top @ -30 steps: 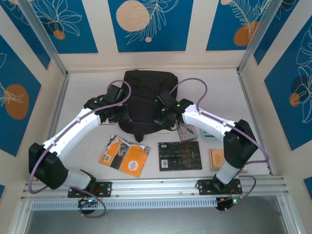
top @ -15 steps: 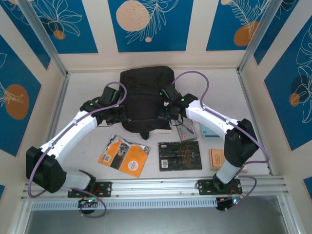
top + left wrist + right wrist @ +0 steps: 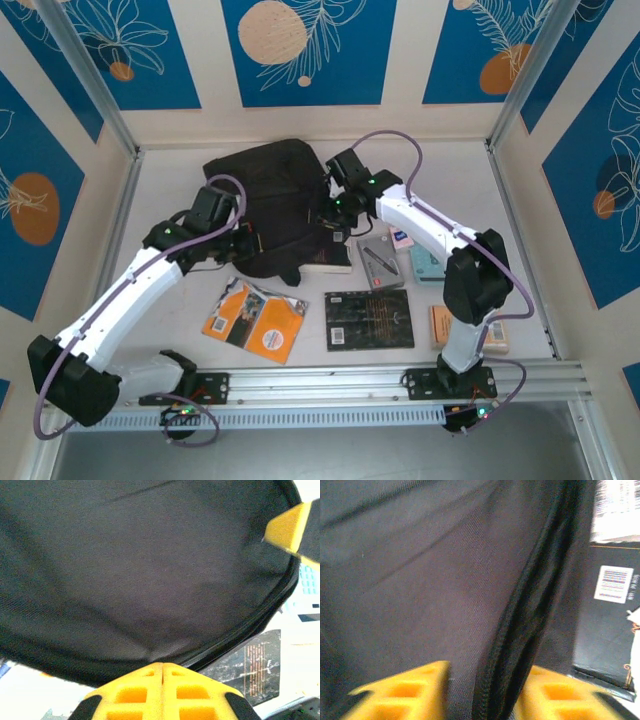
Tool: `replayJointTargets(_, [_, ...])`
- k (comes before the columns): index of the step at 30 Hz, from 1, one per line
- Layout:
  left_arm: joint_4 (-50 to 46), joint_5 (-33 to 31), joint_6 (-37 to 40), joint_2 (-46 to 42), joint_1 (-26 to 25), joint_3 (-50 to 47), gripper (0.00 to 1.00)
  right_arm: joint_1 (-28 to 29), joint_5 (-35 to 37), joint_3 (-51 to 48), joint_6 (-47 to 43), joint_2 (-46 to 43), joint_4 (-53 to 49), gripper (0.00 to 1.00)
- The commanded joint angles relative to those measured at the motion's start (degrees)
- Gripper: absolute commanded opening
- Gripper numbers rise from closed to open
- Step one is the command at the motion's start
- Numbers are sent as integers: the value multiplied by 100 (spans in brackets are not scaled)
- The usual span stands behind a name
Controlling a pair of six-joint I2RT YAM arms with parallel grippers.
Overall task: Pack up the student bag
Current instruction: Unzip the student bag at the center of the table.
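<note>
Left gripper [image 3: 162, 666]: yellow fingers [image 3: 130, 695] pressed flush together with no gap, nipping a small pucker of black fabric at their tips. So, a pinch on the student bag [image 3: 150, 555], whose cloth stretches away from the tips up to a dark piped rim. From above, at the bag's near left edge [image 3: 247, 243], arm reaching in from the left.

Right gripper [image 3: 485, 672]: fingers [image 3: 405, 692] standing partly apart, one on each side of the bag's thick black piped seam [image 3: 520, 620]. Seam running up between them, right finger close against it, left finger clear of it; no visible squeeze, nothing gripped. From above, over the bag's right side [image 3: 335, 215].

Student bag [image 3: 275, 185]: lying flat and rumpled on the white table [image 3: 450, 190], toward the far wall, between the two wrists, skewed toward the left.

Beyond it: black-covered book with white page edges tucked partly under the bag's near edge. Grey book [image 3: 380, 262] just right of that, teal box [image 3: 425, 265] further right. Nearer the arm bases, orange book [image 3: 255, 320] on the left, black book [image 3: 368, 320] in the middle, small brown book [image 3: 445, 325] on the right, all apart from the bag.
</note>
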Motion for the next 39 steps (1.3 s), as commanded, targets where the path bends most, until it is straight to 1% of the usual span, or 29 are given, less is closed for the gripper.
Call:
replayJointTargets(1, [307, 595, -409, 194, -162, -233, 0, -35, 752, 264, 301, 27, -626, 57])
replayJointTargets(2, [378, 642, -473, 265, -218, -219, 0, -30, 866, 264, 391, -9, -718, 59])
replayJointTargets(3, [435, 649, -528, 339, -292, -183, 0, -10, 1001, 260, 515, -67, -820, 64])
replayJointTargets(6, [576, 622, -634, 443, -436, -89, 0, 61, 1193, 159, 884, -340, -1040, 66])
replayJointTargets(8, [713, 686, -771, 453, -489, -109, 0, 117, 1203, -18, 1351, -562, -1130, 66])
replayJointTargets(14, [1280, 1051, -1256, 497, -716, -249, 0, 181, 682, -862, 2664, -1261, -888, 62])
replayJointTargets(16, [1431, 1090, -1371, 477, -792, -280, 0, 232, 427, -1222, 3073, -1460, -640, 57])
replayJointTargets(19, [1544, 1086, -1396, 453, -886, -314, 0, 333, 100, -1743, 3627, -1711, -165, 54])
replayJointTargets(21, [1555, 1070, -1397, 426, -900, -379, 0, 396, -69, -1992, 3891, -1789, 117, 54])
replayJointTargets(24, [1617, 1010, -1435, 368, -900, -542, 0, 410, -575, -2293, 4119, -1721, 732, 55])
replayJointTargets(27, [1711, 1035, -1491, 379, -900, -641, 0, 482, -736, -2247, 4157, -1537, 871, 55])
replayJointTargets(29, [1740, 1046, -1510, 405, -900, -670, 0, 575, -713, -2172, 4155, -1443, 897, 49])
replayJointTargets(33, [1744, 961, -1482, 420, -900, -701, 0, 806, -617, -2130, 4194, -1346, 942, 24])
replayJointTargets(36, [1707, 929, -1459, 443, -907, -712, 0, 867, -557, -2205, 4201, -1335, 911, 11])
replayJointTargets(37, [1702, 924, -1453, 451, -903, -712, 0, 868, -558, -2258, 4204, -1350, 931, 5])
replayJointTargets(39, [1640, 863, -1411, 453, -893, -692, 0, 858, -515, -2355, 4164, -1393, 931, 0])
